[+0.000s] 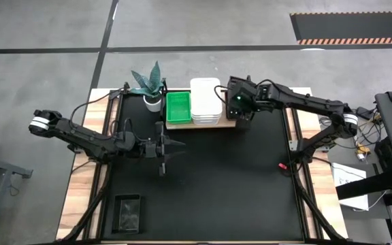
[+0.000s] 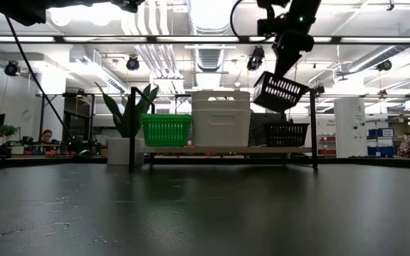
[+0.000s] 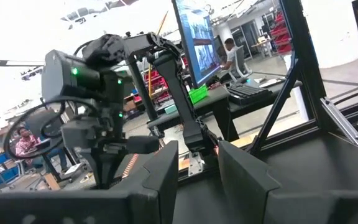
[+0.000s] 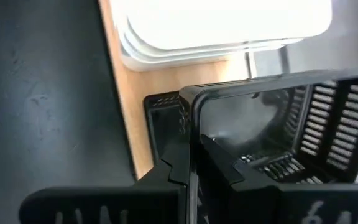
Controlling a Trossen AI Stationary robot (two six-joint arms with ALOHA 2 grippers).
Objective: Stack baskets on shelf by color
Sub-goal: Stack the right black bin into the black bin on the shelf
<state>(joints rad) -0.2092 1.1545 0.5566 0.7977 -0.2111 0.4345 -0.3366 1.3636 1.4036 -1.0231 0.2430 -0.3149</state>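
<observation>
The wooden shelf [image 1: 227, 124] stands at the table's far edge. On it rest, by their bottoms, a green basket [image 1: 177, 107] [image 2: 166, 130], a stack of white baskets [image 1: 205, 101] [image 2: 221, 117] and, at its right end, a black basket [image 2: 285, 134]. My right gripper [image 1: 240, 110] [image 4: 194, 140] is above that right end, shut on a second black basket [image 2: 280, 91] [image 4: 278, 124]. Another black basket [image 1: 128, 212] lies near the table's near left corner. My left gripper [image 1: 167, 148] [image 3: 197, 171] hovers open over the middle of the table, touching nothing. My right gripper holds the black basket by the rim of one side wall [image 4: 194, 106], one finger inside the basket and one outside. The fingers come from above, pointing down. The basket is lifted clear and hangs tilted below the gripper, above the black basket on the shelf.
A plant in a white pot [image 1: 152, 92] [image 2: 123, 121] stands at the shelf's left end, beside the green basket. Black metal posts [image 2: 132, 128] rise at the shelf's ends. The black table top [image 1: 216, 184] spreads between the shelf and the near edge.
</observation>
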